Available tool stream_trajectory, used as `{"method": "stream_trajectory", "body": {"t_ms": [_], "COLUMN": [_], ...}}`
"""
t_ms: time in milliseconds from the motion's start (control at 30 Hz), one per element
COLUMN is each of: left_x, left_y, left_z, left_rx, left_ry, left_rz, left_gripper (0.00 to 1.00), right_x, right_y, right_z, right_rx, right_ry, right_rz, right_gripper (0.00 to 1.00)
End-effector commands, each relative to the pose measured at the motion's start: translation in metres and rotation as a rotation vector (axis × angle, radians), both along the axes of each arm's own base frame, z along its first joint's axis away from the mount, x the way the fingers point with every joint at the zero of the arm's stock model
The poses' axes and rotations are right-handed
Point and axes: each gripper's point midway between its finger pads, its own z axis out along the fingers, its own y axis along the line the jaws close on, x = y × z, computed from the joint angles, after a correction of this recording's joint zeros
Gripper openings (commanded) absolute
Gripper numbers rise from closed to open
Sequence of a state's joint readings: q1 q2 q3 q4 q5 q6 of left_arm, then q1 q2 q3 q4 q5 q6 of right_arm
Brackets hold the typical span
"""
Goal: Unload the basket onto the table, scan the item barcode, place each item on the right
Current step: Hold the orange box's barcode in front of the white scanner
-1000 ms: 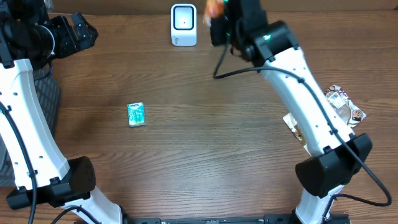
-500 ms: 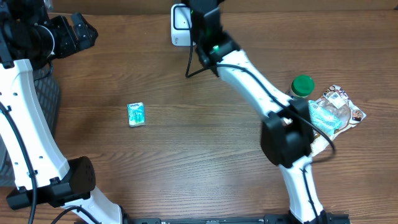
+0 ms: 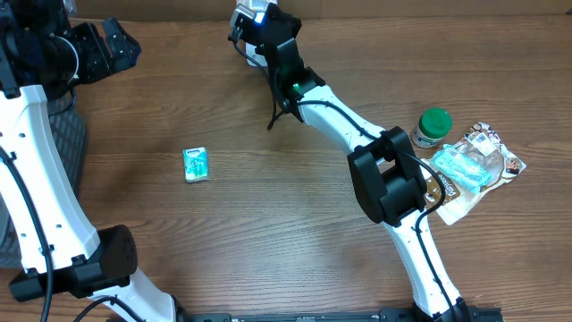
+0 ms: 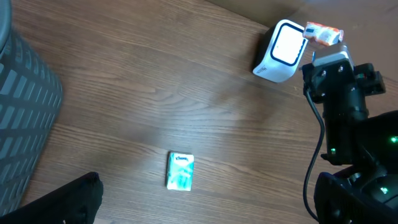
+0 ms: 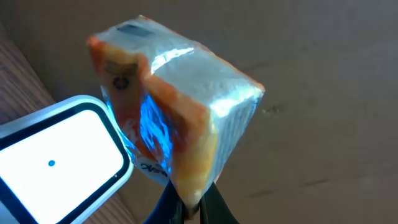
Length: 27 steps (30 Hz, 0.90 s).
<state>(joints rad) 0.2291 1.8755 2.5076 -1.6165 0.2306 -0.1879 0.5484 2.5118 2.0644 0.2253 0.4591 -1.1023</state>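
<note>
Orange packet (image 5: 177,106) sits clamped in the right hand (image 5: 191,205), beside the scanner (image 5: 56,168).

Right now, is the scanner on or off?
On: the scanner window glows white with a blue dot in the right wrist view, and blue light falls on the packet beside it.

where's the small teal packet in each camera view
Overhead: the teal packet lies left of centre.
Left wrist: low in the picture, just left of centre.
Right wrist: not in it.
Shared landmark: the white scanner, upper right in the left wrist view, lower left in the right wrist view, largely hidden behind the right arm at the overhead's top edge.
</note>
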Motion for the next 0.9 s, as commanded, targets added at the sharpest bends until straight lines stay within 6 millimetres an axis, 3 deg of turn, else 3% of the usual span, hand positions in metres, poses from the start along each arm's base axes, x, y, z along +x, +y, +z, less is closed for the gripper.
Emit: {"method": "stream_trajectory", "body": {"t_ms": [0,167,333,533,867], "left_x": [-0.003,-0.003,-0.003,-0.003,-0.003], "left_y": [0.0,0.0,0.0,0.0,0.0], "left_z": [0.007,0.007,0.007,0.007,0.007], "left_rx": [0.0,0.0,0.0,0.0,0.0], "left_ry": [-0.018,-0.018,-0.018,-0.018,-0.018], "left_rz": [0.009,0.009,0.009,0.009,0.009], "left_gripper": [0.99,1.0,1.0,0.99,1.0], "right_x": [0.003,0.002,-0.003,-0.001,-0.001], "right_y": [0.001,0.004,0.006,-0.01,-0.019], "right_z": [-0.011,-0.013,-0.03,-0.034,-0.036], "right_rx": [-0.011,-0.013,-0.073,-0.122,-0.139], "right_ry": [0.017,0.025,0.088,0.096,0.104], "right_rz": [0.023,0.038,0.06,-0.008,-0.055], "right_gripper": [0.04,0.04,0.04,0.04,0.04]}}
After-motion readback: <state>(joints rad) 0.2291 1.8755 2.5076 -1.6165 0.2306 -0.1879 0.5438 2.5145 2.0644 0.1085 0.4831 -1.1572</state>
